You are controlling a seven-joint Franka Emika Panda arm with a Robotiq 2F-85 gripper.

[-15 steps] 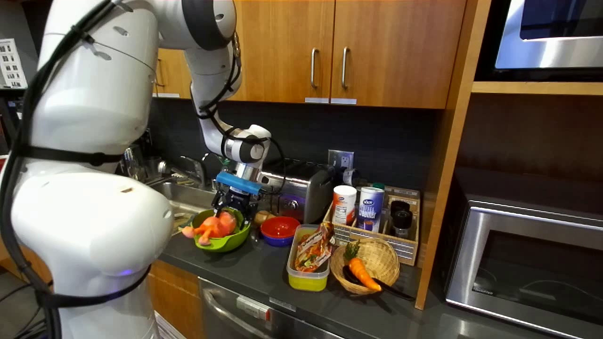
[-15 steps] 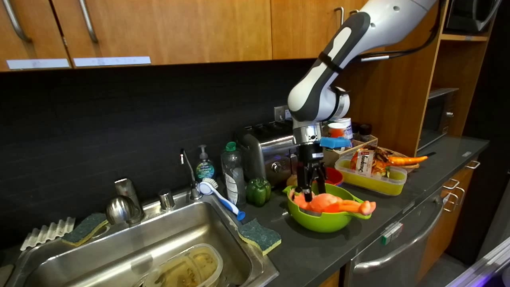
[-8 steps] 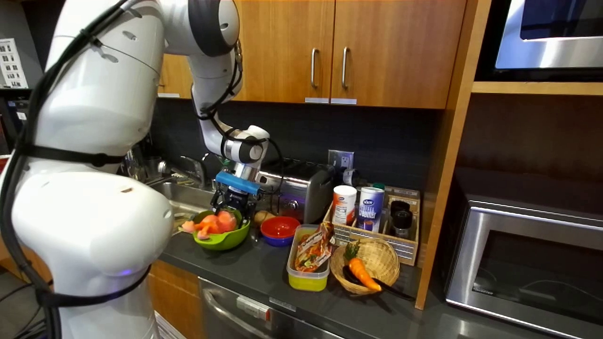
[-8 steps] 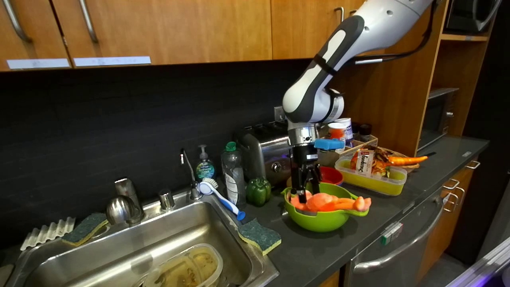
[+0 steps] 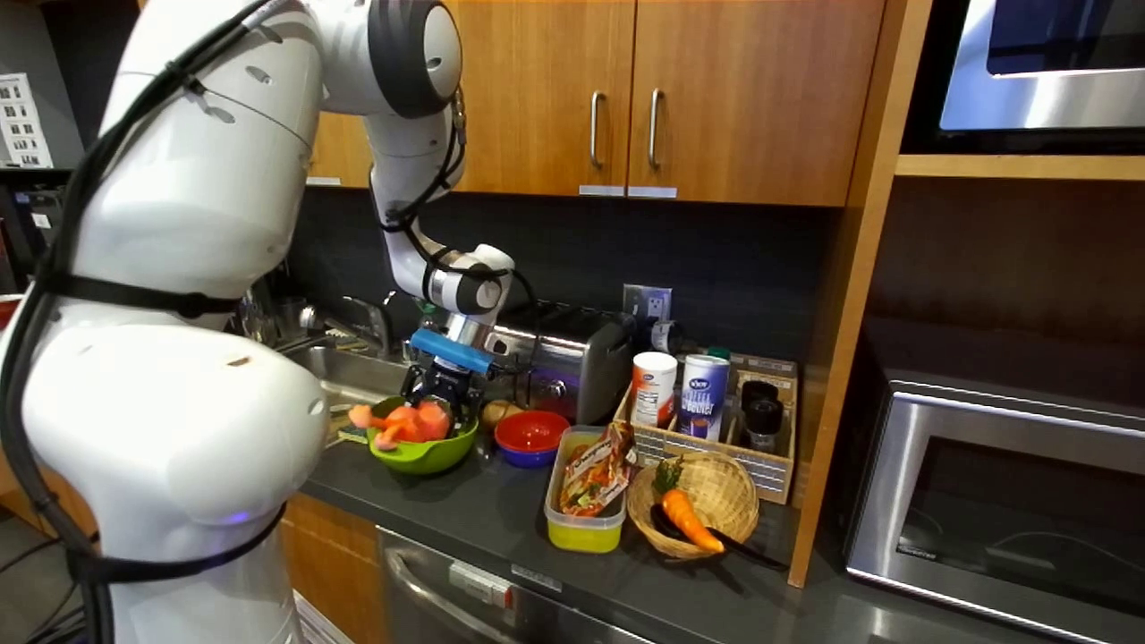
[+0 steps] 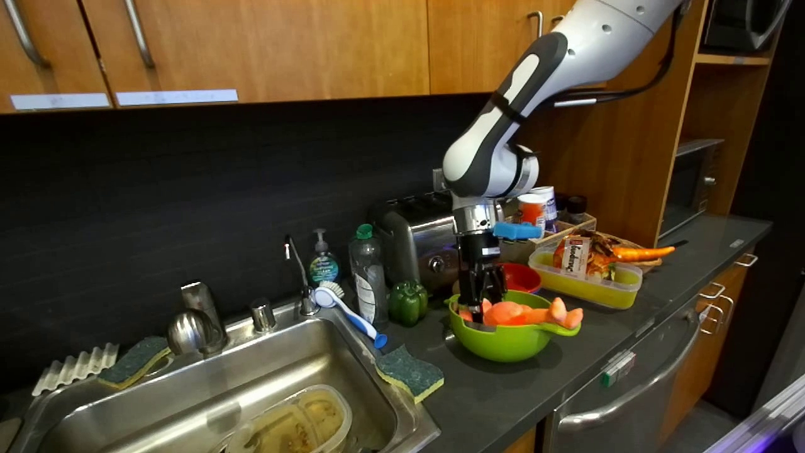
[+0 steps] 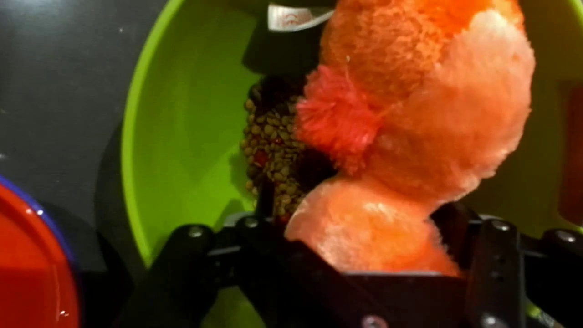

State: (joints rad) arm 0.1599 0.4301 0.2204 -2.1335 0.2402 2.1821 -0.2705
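Farthest left, in an exterior view, a sink (image 6: 170,415) has a plastic container (image 6: 295,418) lying in it, and a sponge (image 6: 135,362) rests at its rear rim near the tap (image 6: 198,318). A blue and white brush (image 6: 350,318) leans at the sink's rear right corner; behind it stand a hand-soap bottle (image 6: 324,267) and a clear bottle (image 6: 370,277) with a green cap. A second sponge (image 6: 412,371) lies at the sink's right edge. Then come a green pepper (image 6: 408,303) and, behind it, a steel toaster (image 6: 427,233). Right of the pepper is a green bowl (image 6: 512,345), with an orange soft toy (image 6: 506,313) lying in it, limbs out over the rim. The gripper (image 7: 360,209) points down into the bowl; in the wrist view its fingers stand wide apart, one on each side of the toy, and brown bits show on the bowl's floor between the toy and one finger. Whether the other finger touches the toy I cannot tell. Next, a red bowl (image 5: 533,433) sits in a blue bowl (image 5: 528,460). Farther right, a clear tub (image 5: 586,535) holds a packet (image 5: 597,474), a box (image 5: 774,476) behind carries two cans (image 5: 705,402), and a wicker basket (image 5: 733,487) holds a carrot (image 5: 687,517). Farthest right stands an oven (image 5: 1011,510).
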